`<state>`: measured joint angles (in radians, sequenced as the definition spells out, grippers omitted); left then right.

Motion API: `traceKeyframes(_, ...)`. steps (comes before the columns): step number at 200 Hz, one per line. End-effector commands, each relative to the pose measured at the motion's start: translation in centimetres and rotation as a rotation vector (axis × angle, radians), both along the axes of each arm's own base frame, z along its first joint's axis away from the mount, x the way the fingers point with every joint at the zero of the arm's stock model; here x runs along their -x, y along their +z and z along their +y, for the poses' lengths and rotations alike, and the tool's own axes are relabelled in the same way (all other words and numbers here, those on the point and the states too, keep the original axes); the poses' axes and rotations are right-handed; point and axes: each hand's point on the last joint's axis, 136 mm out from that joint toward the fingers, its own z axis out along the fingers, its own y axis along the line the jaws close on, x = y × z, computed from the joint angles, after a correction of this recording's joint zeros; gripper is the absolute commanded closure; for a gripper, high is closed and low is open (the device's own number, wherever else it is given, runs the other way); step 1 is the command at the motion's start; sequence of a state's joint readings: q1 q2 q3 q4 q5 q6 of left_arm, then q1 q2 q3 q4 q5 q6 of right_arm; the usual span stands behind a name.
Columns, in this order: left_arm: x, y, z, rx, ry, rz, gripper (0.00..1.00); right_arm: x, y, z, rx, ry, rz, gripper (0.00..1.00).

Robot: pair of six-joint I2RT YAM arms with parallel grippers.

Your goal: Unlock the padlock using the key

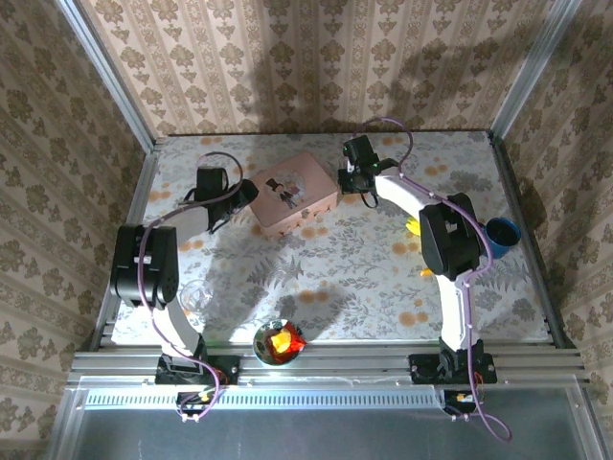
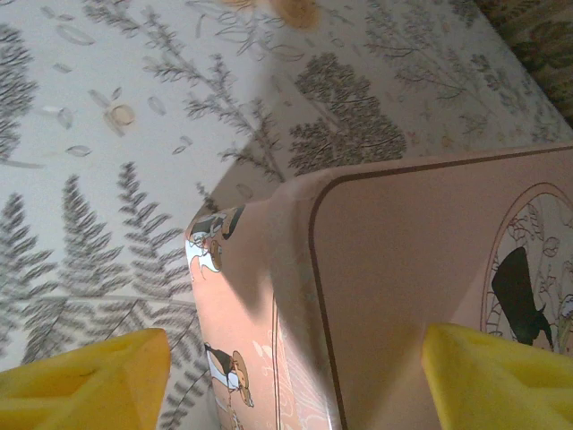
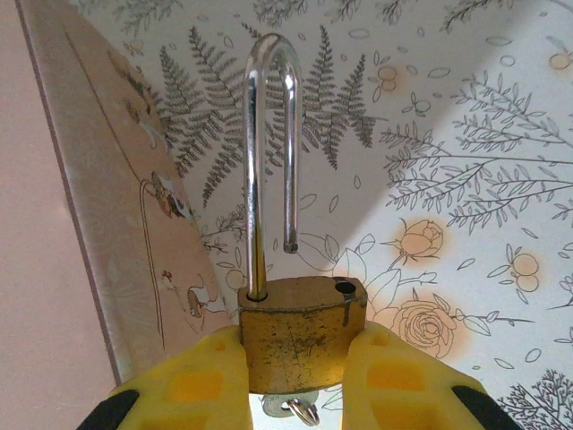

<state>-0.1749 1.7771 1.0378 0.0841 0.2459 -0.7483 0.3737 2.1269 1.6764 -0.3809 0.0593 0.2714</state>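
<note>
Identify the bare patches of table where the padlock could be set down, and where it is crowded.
Bare: the middle stretch between the pink box and the bowl, and the far right corner beyond the blue cup. Crowded: both ends of the box, where the left pincer and right pincer stand close.

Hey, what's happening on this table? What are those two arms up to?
The right gripper is clamped on the brass body of a small padlock, holding it beside a pink box. One end of the shackle is already out of its hole, so the lock looks open. A silvery bit that seems to be the key sticks out underneath. The left gripper is open, with its fingers either side of the box's corner, gripping nothing.
</note>
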Motion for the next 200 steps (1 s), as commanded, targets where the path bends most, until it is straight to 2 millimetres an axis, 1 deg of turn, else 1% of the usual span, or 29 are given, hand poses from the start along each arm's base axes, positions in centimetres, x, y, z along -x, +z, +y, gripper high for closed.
traceKeyframes(1, -0.8, -0.2, -1.7, 0.057, -0.063, -0.004, 0.28, 0.3, 0.8, 1.6, -0.057, 0.057, 0.004, 1.0)
traceKeyframes(10, -1.1, -0.2, -2.3, 0.07, -0.079, -0.009, 0.3, 0.8, 0.7, 1.8, -0.07, 0.064, 0.006, 1.0)
traceKeyframes(26, -1.7, -0.1, -3.4, 0.089, -0.113, -0.021, 0.32, 1.7, 1.2, 2.4, -0.098, 0.081, -0.006, 1.0)
traceKeyframes(50, -2.5, 0.3, -5.2, 0.108, -0.164, -0.041, 0.32, 3.2, 1.9, 2.5, -0.12, 0.085, -0.015, 1.0)
traceKeyframes(63, -2.9, 0.4, -5.9, 0.12, -0.184, -0.05, 0.32, 4.2, 2.0, 2.4, -0.119, 0.081, -0.013, 1.0)
traceKeyframes(74, -3.3, 0.5, -6.3, 0.13, -0.193, -0.057, 0.32, 5.1, 2.0, 2.2, -0.121, 0.073, -0.01, 1.0)
traceKeyframes(93, -4.2, 0.6, -6.7, 0.143, -0.205, -0.072, 0.32, 6.5, 1.5, 1.7, -0.123, 0.05, -0.001, 1.0)
traceKeyframes(119, -5.3, 0.8, -7.0, 0.156, -0.212, -0.081, 0.3, 8.2, 0.7, 0.2, -0.103, -0.011, 0.015, 1.0)
traceKeyframes(132, -5.6, 0.9, -6.6, 0.164, -0.197, -0.077, 0.27, 9.1, 0.3, -0.9, -0.085, -0.053, 0.022, 1.0)
traceKeyframes(150, -5.7, 1.2, -5.4, 0.178, -0.158, -0.082, 0.22, 10.7, 0.0, -2.0, -0.075, -0.091, 0.046, 1.0)
traceKeyframes(178, -5.0, 2.4, -2.2, 0.171, -0.082, -0.105, 0.14, 14.0, -0.8, -3.2, -0.073, -0.131, 0.121, 1.0)
traceKeyframes(200, -3.6, 3.2, 0.3, 0.149, -0.026, -0.105, 0.08, 17.0, -1.1, -3.3, -0.075, -0.126, 0.182, 1.0)
